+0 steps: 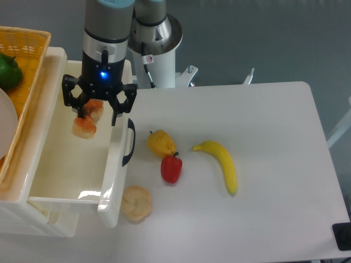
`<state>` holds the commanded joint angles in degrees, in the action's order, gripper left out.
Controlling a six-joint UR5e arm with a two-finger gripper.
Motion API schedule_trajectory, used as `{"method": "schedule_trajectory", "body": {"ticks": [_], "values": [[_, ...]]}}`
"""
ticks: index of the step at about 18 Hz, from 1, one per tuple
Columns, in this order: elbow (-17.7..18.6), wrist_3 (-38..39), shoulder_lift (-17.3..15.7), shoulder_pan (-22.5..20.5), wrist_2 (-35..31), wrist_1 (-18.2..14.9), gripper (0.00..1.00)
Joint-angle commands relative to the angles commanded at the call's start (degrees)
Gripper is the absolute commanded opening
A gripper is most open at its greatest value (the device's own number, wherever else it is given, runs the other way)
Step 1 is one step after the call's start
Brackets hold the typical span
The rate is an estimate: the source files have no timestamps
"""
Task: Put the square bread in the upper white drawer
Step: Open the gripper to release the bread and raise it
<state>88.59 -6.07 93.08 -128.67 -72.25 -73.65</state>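
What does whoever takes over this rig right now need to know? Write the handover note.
Gripper: jaws spread wide, the bread still between the fingers, hovering over the back of the upper white drawer.
Square bread: over the drawer's back part, between the fingertips, still touching them; whether it has settled on the drawer floor cannot be told.
Drawer: pulled open, black handle facing the table.
Done: bread carried to the drawer.
Left: let the bread go, lift the arm clear and confirm that the bread rests inside.
On the table, untouched: yellow pepper, red pepper, banana, round bun.
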Motion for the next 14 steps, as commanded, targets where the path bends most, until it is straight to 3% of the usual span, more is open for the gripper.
{"method": "schedule_trajectory", "body": {"ticks": [14], "values": [[0.62, -1.75, -0.88, 0.35, -2.02, 0.62, 1.00]]}}
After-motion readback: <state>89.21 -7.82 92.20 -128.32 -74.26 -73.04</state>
